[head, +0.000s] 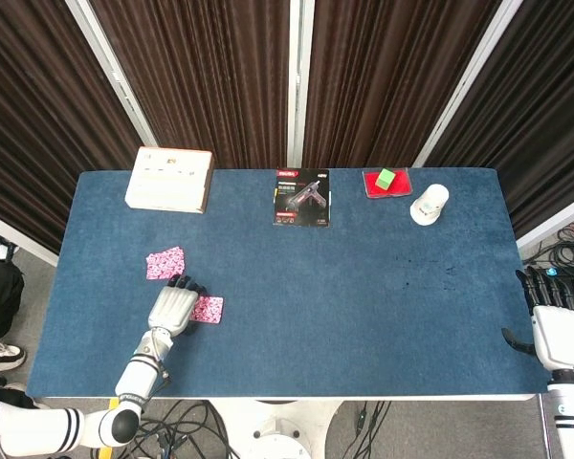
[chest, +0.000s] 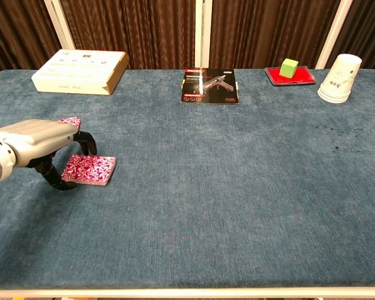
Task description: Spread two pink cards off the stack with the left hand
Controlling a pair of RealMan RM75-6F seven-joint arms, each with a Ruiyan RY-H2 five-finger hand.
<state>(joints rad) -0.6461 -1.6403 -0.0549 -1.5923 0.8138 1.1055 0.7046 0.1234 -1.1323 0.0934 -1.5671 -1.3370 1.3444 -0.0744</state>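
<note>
A: Starting at the left, what's over there?

B: The left hand (chest: 34,140) hovers low over the blue tabletop (chest: 237,187), palm down, its dark fingers (chest: 87,142) curled downward at the left end of the stack of pink cards (chest: 89,170). I cannot tell whether they touch the stack; nothing is pinched.

A: And the cards themselves?

B: The stack lies flat near the front-left of the tabletop. A few overlapping pink cards lie apart, just behind the hand.

A: Further along?

B: A white box (head: 170,179) at the back left, a black packet showing a glue gun (head: 301,198) at the back middle, then a red tray (chest: 290,75) with a green block (chest: 289,67) on it, and a paper cup (chest: 339,78) beside that.

A: The other hand?

B: The right hand (head: 555,330) sits off the right edge, fingers straight and apart, holding nothing.
</note>
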